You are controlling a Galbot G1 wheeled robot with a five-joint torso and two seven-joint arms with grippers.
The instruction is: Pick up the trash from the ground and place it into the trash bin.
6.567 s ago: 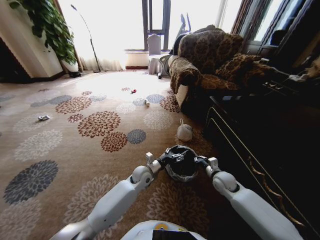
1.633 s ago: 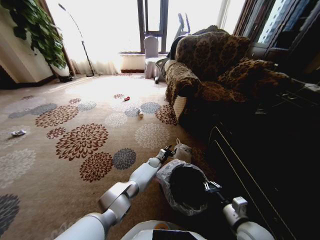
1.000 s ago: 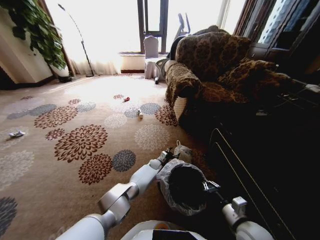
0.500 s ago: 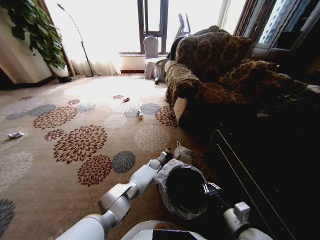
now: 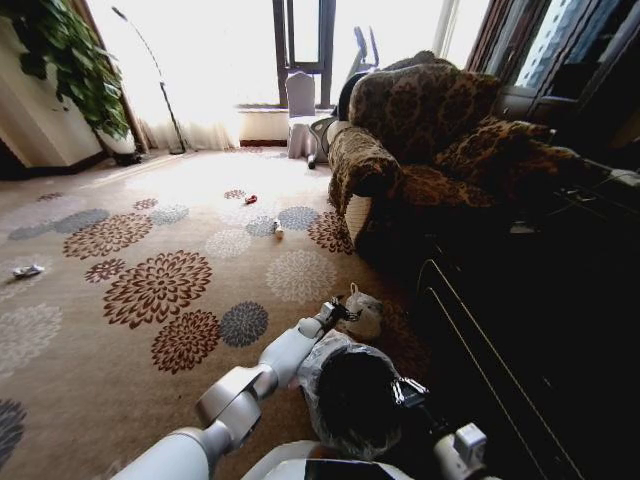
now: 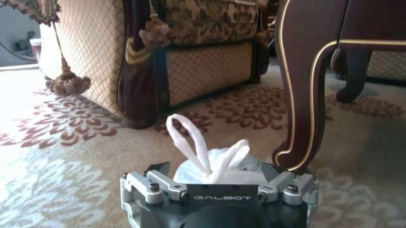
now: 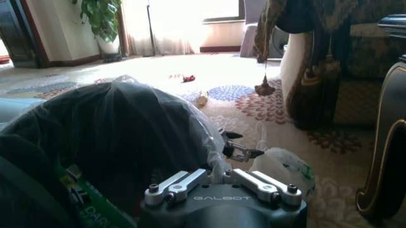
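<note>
A white knotted plastic bag (image 5: 364, 312) of trash lies on the flowered carpet by the armchair's foot. My left gripper (image 5: 340, 313) is low at the bag, open, its fingers on either side of the bag (image 6: 209, 167) in the left wrist view. The trash bin (image 5: 348, 398), black with a crinkled liner, hangs close in front of my body. My right gripper (image 7: 219, 179) is shut on its rim. A green label (image 7: 85, 202) shows inside the bin (image 7: 108, 137). Farther off on the carpet lie a red scrap (image 5: 251, 199), a small bottle (image 5: 279, 229) and a white scrap (image 5: 27, 270).
A patterned brown armchair (image 5: 420, 130) stands beyond the bag. A dark cabinet with gold trim (image 5: 500, 330) runs along the right. Its curved leg (image 6: 304, 95) rises just beyond the bag. A potted plant (image 5: 70, 60) and floor lamp (image 5: 150, 75) stand by the far wall.
The base has driven up to the white bag and the left arm has stretched out to it. The right arm has drawn the bin higher and closer to my body.
</note>
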